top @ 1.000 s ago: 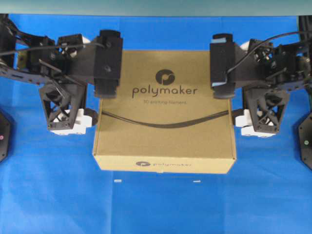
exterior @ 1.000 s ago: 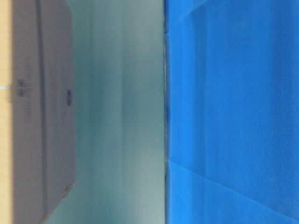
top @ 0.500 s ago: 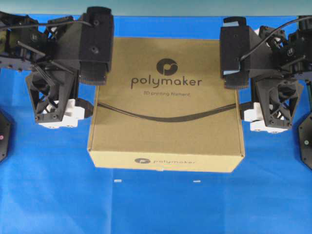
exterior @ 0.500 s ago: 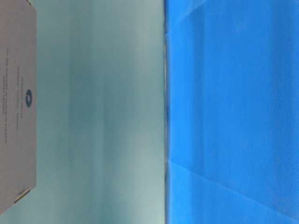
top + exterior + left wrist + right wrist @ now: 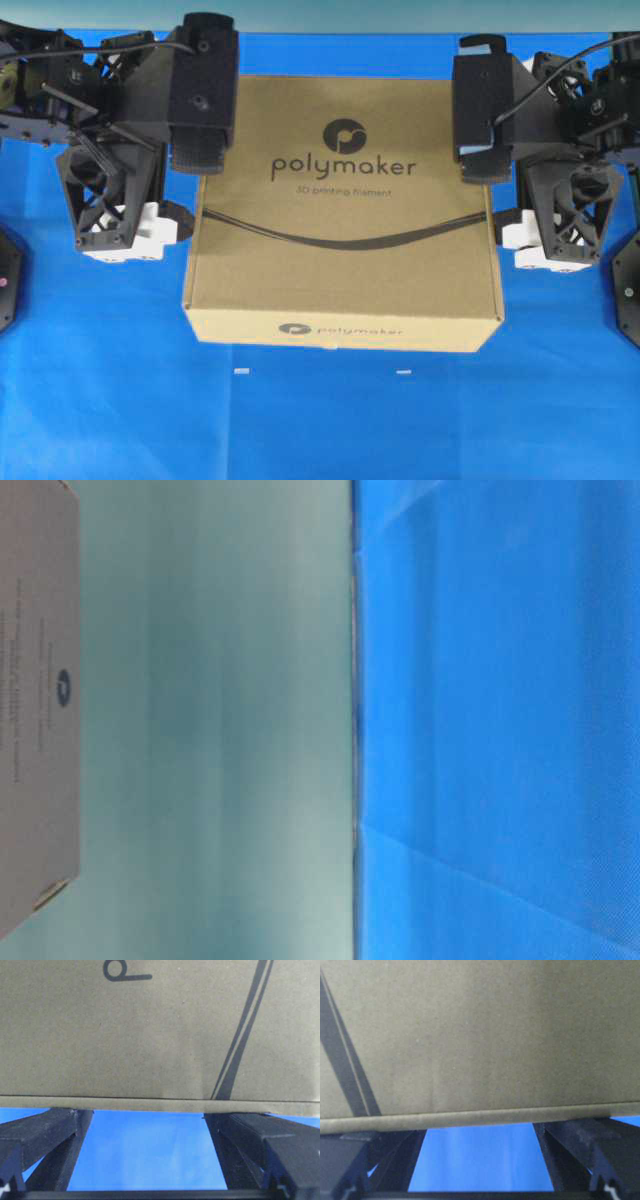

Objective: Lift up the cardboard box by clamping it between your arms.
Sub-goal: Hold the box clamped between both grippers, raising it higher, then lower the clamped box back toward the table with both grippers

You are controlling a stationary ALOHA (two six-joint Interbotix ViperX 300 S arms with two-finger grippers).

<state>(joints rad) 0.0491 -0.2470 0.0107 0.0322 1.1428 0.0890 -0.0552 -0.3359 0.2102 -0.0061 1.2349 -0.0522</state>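
The cardboard box (image 5: 340,260), brown with the polymaker logo on top, hangs between my two arms above the blue cloth. My left gripper (image 5: 193,188) presses on its left side and my right gripper (image 5: 492,188) on its right side. Both are open, fingers spread wide, tips against the box wall. In the left wrist view the box (image 5: 150,1035) fills the top, and only blue cloth shows through the gripper's gap. The right wrist view shows the same: box (image 5: 480,1035) above, gripper (image 5: 480,1127) below. In the table-level view the box (image 5: 35,710) sits well off the cloth (image 5: 500,720).
Blue cloth (image 5: 320,430) covers the table. Two small white bits (image 5: 241,372) (image 5: 403,372) lie on it in front of the box. Dark round mounts stand at the left edge (image 5: 5,285) and right edge (image 5: 628,295).
Over the last second both arms rose with the box clamped between them; it looks larger from overhead and has moved away from the cloth. Barely any motion in the last half second.
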